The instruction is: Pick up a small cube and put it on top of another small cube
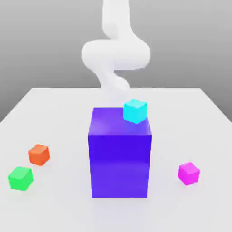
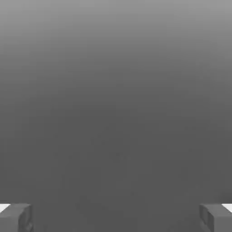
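- Two-fingered, spreads the gripper (image 2: 116, 218) wide, with plain dark grey between the fingertips in the hand view.
- In the exterior view, comes down white and jointed as the arm (image 1: 116, 54), bulging broadly sideways, then narrowing toward the far side of the big purple block (image 1: 119, 165).
- Stands upright as that block, near the middle of the pale table (image 1: 59, 108), with front face and top both showing, and looms far bigger than any cube around.
- Shows bright as the cyan cube (image 1: 135, 111), over the block's top, toward the exterior view's right edge of it; looks set down there, though hard to be sure of contact.
- Lies on the table to the exterior view's right of the block, well apart from it, as the small magenta cube (image 1: 188, 173), turned with a corner toward the camera.
- Sits across on the exterior view's left as the orange cube (image 1: 39, 154), on the table, well apart from the block.
- Rests near the orange one, but apart from it, as the green cube (image 1: 21, 178), closer to the camera and farther to the exterior view's left.
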Available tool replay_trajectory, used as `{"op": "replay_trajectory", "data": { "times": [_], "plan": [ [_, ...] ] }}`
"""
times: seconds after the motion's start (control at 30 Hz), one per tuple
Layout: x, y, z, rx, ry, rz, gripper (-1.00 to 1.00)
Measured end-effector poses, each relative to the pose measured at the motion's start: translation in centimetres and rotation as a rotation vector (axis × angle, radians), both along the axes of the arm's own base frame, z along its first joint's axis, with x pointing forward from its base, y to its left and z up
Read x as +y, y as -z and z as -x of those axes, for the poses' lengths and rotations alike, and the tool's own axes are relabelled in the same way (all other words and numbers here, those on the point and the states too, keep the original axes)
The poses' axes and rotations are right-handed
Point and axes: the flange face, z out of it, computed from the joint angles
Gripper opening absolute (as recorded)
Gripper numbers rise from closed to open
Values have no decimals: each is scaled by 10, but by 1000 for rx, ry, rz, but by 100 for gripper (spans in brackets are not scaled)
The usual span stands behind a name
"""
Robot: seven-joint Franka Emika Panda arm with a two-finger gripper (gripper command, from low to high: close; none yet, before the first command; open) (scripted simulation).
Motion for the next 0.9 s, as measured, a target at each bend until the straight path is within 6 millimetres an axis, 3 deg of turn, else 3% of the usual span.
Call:
{"op": "replay_trajectory", "data": {
  "times": [0.13,0.27,0.4,0.57,0.7,0.9],
  "plan": [
    [53,98,-40,142,-44,53,0],
    [97,195,-52,273,-98,91,0],
    [137,288,-38,402,-164,118,0],
    [178,393,10,563,-260,131,0],
    [206,458,69,687,-351,128,0],
    [210,496,77,710,-353,109,0]
  ]
}}
